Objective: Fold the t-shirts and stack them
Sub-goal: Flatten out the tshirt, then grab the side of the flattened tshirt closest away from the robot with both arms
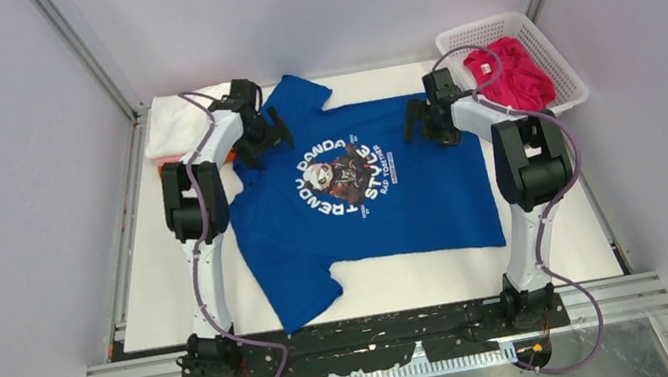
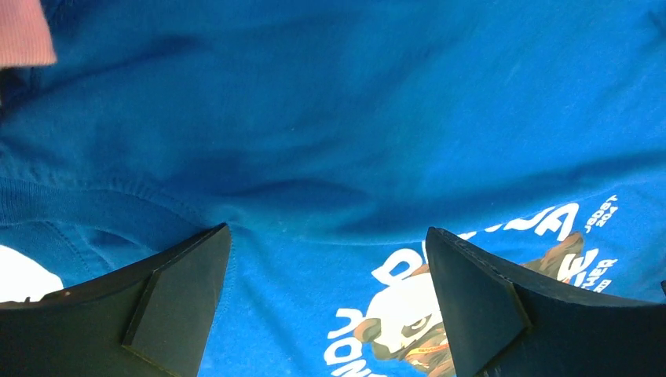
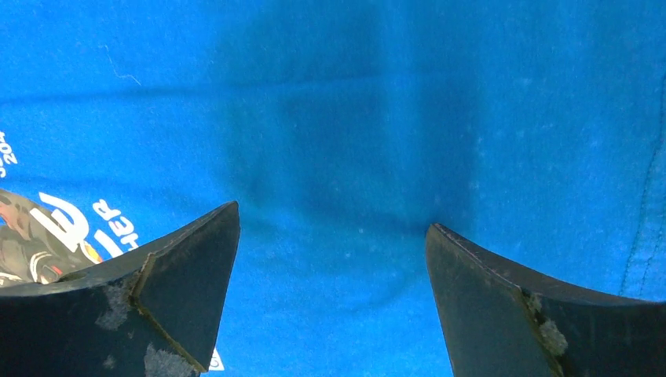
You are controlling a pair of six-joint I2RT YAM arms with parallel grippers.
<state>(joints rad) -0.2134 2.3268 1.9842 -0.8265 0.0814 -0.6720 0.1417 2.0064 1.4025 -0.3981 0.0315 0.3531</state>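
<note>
at the far left of the table i see a folded white t-shirt with an orange edge showing under its near side. just right of it my left gripper hangs over the far shoulder of the blue t-shirt, fingers spread wide with nothing between them. on the left wrist view only blue cloth and part of the panda print lie below. i can't tell whether the tips touch the fabric. the blue t-shirt lies flat and print up across the middle of the table, sleeves to the left, hem to the right. my right gripper sits over its far edge towards the hem, also wide and holding nothing. far right, a magenta t-shirt is bunched inside the white basket.
</note>
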